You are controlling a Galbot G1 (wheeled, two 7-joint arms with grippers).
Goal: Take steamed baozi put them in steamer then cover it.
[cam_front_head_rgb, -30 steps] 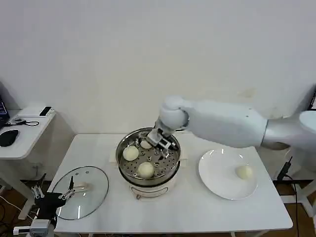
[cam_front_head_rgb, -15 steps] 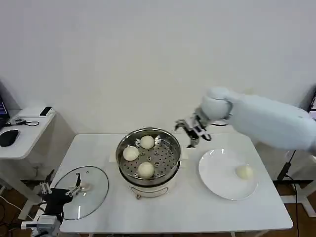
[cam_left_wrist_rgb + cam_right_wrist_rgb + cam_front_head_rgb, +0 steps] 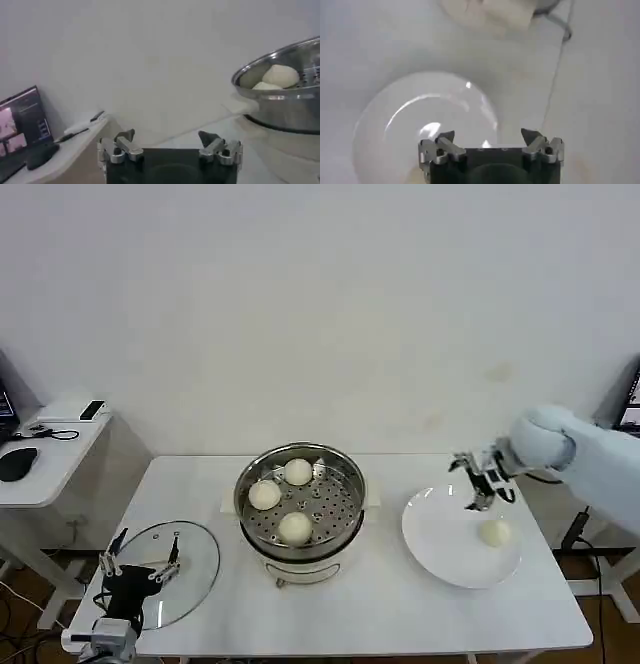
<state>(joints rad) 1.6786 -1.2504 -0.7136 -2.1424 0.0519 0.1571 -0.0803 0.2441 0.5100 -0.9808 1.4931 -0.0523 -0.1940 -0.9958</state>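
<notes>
White table (image 3: 380,609) carrying: steamer (image 3: 300,504), three buns (image 3: 295,527) sitting inside; lid (image 3: 165,572) lying left. Right gripper (image 3: 483,476) hovering, fingers apart, over plate (image 3: 440,544); fourth bun (image 3: 494,532) lying just below them. Left gripper (image 3: 140,564), fingers apart, partly hiding lid.

I saw the right hand (image 3: 482,480) leave the steamer (image 3: 300,502), where a second earlier it had been low over the tray, and swing across to hang above the far rim of the white plate (image 3: 440,549), fingers spread and empty. The left hand (image 3: 141,561) crept rightward at the cover (image 3: 195,564).
</notes>
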